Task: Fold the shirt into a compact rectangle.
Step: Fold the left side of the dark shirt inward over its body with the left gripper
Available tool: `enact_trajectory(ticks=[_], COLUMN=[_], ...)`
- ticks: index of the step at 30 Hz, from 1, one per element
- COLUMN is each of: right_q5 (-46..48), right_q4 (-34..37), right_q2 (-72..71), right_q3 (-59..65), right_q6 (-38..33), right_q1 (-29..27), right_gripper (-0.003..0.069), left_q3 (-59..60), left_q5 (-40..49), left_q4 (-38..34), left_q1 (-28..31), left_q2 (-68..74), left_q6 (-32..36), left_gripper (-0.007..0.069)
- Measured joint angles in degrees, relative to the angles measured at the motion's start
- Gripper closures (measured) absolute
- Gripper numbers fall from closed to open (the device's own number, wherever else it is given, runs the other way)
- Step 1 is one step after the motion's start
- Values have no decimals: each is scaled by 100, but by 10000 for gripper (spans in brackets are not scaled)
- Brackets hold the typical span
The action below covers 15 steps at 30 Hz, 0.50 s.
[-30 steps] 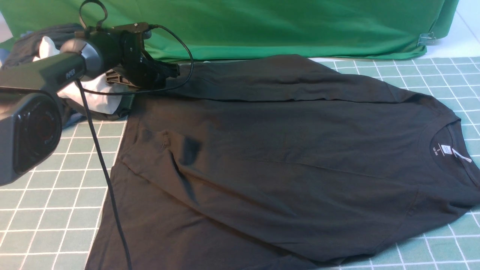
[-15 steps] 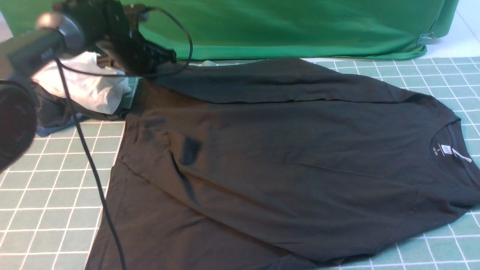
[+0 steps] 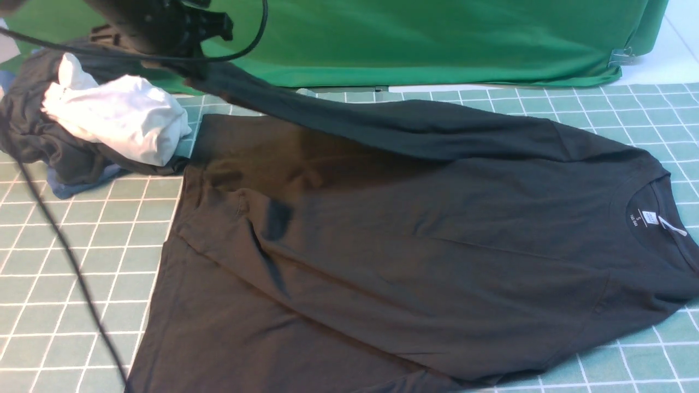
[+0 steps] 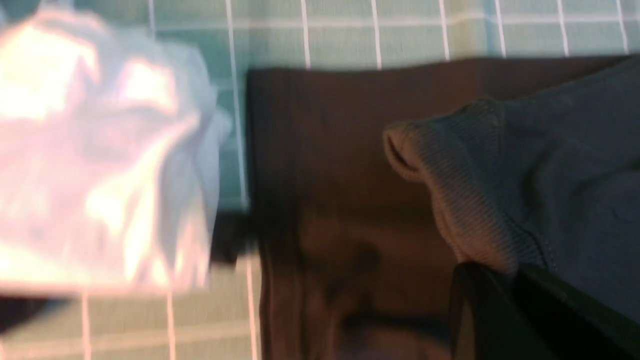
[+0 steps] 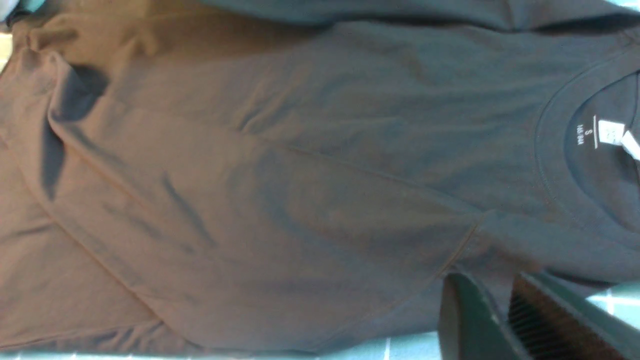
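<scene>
The shirt (image 3: 415, 245) is lying spread on the gridded mat (image 3: 71, 245), with its collar toward the robot's right and its hem toward the left. The left gripper (image 4: 506, 274) is clamping the ribbed cuff (image 4: 450, 185) of the far sleeve (image 3: 382, 128) — the jaws are standing closed on the fabric. The sleeve is slanting up off the shirt body to the gripper, near a white garment (image 3: 120, 117). The right gripper (image 5: 505, 295) is hanging over the shirt's collar end with nothing between its jaws — they are standing partly open
</scene>
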Motion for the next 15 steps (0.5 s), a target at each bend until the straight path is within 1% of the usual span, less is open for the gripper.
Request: enact_trajectory(ticks=[4,7,10,15], right_q5=[-22,-43,-61,-61], right_q4=[0,0,0,0], right_q2=[0,0,0,0], right_q3=[0,0,0,0], right_q6=[0,0,0,0], right_q1=[0,0,0,0], right_gripper=[534,534,534,534], left_q3=[914,2136,3329,4640], left_q5=[5,-118,-650,-1168], left_q4=[-65,-275,-348,-282], left_q1=[0,-40,-227,-383], left_q2=[-630,-1361,-1989,-2560], left_q6=[-25,-94,-281,-632], left_gripper=[607,607,607,607])
